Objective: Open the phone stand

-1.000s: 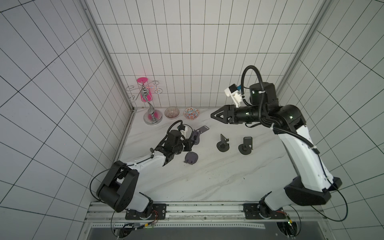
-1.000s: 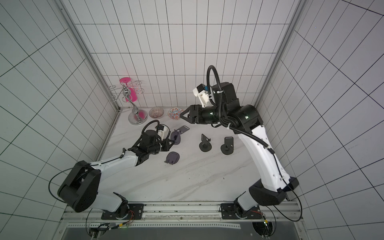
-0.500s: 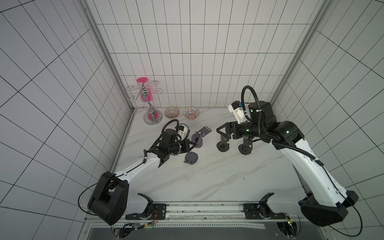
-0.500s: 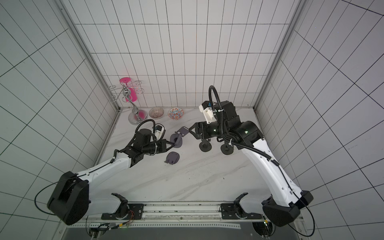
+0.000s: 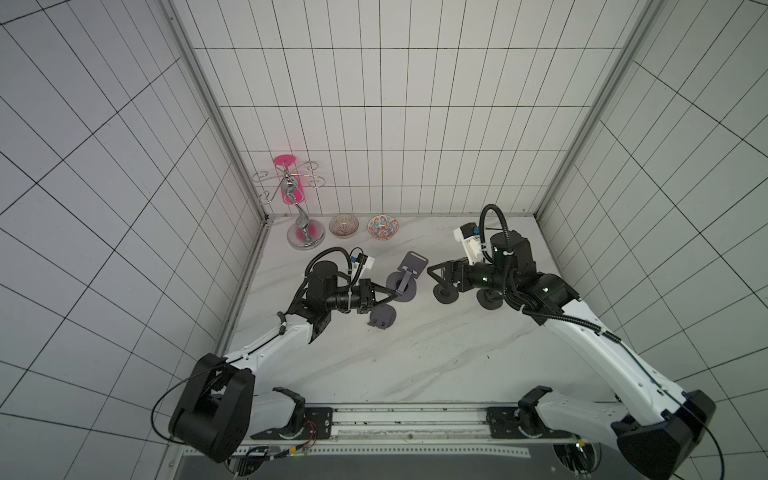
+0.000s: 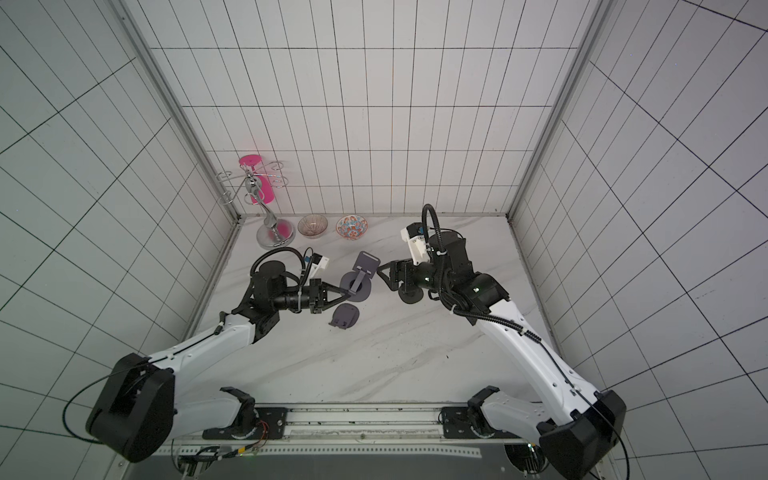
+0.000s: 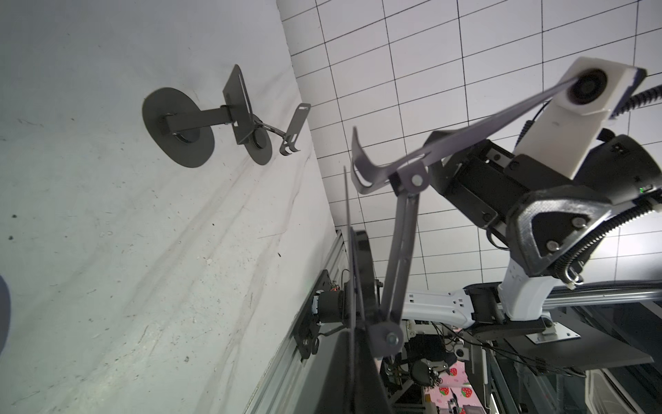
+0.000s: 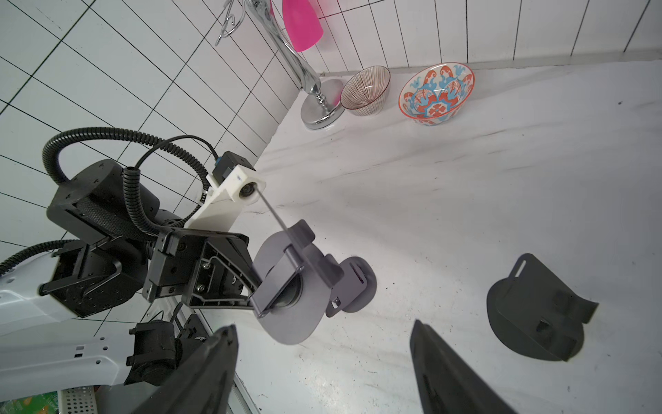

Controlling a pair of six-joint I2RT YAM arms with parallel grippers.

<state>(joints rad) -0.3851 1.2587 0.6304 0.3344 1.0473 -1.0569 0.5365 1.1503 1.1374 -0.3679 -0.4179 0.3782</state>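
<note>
Above the white marble tabletop [image 5: 415,365], near its middle, the left gripper [image 5: 392,297] pinched the round base [image 5: 409,291] of the thin grey metal phone stand [image 5: 406,276]. The right gripper [image 5: 433,276] gaped wide beside it. It looked light, stiff and slippery; its flat plate [image 5: 413,262] seemed best to grab.

both top views: high, looking down on whole surface [image 5: 415,353] | wrist views: close, facing each other, sharing phone stand [image 8: 283,283]

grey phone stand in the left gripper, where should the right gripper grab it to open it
Probably the flat rest plate, by its edge, coming from the right gripper side with jaws across the thin sheet. The left gripper clamps the phone stand by its round base, so the plate sticks out free on its hinged arm.
</note>
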